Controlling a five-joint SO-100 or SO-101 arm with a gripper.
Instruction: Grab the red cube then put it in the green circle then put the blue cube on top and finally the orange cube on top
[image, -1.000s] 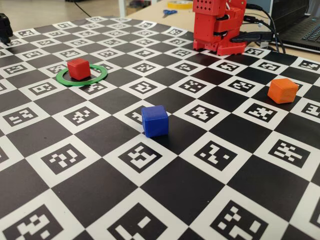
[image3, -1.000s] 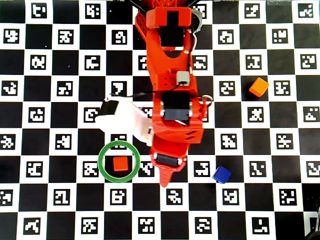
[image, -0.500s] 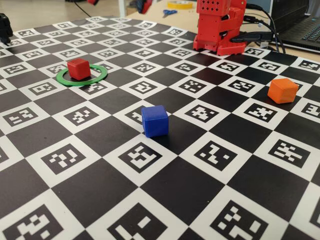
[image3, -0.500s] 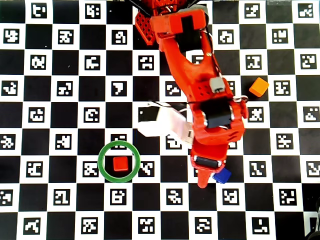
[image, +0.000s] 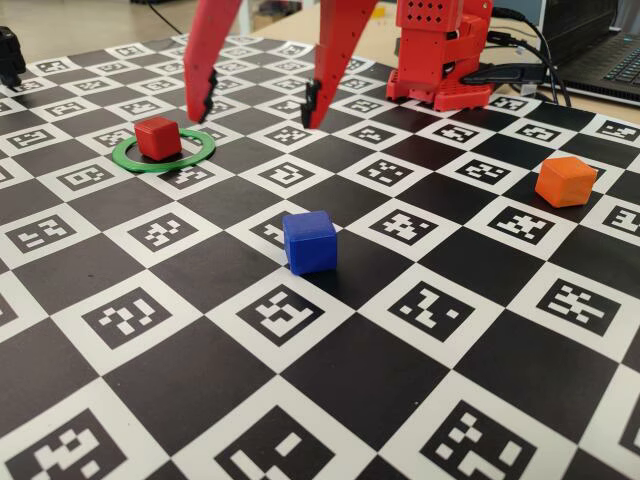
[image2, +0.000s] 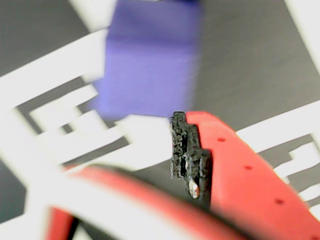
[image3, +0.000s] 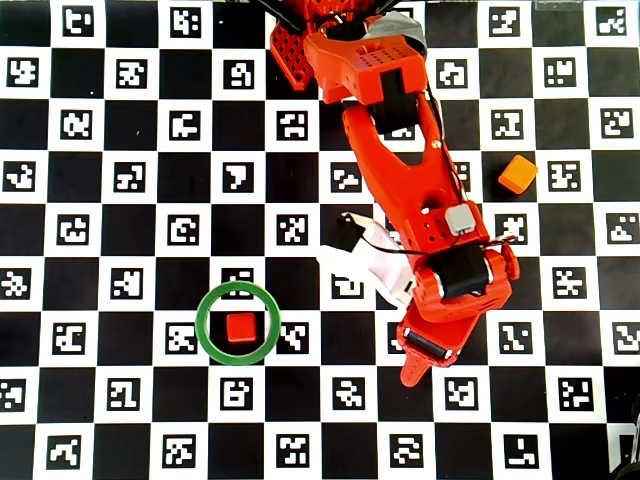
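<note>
The red cube sits inside the green circle. The blue cube stands alone on the chequered mat; the wrist view shows it blurred and close at the top. In the overhead view it is hidden under my gripper. My gripper hangs above the mat, open and holding nothing, with its red fingers wide apart. The orange cube lies off to the right, clear of the arm.
The red arm base stands at the mat's far edge, with cables and a laptop beside it. Scissors and a yellow tape roll lie on the table behind. A black object stands at the left edge.
In the overhead view the arm has swung right, from beside the green circle to over the blue cube, which it now covers. The spread fingers have come down into the fixed view.
</note>
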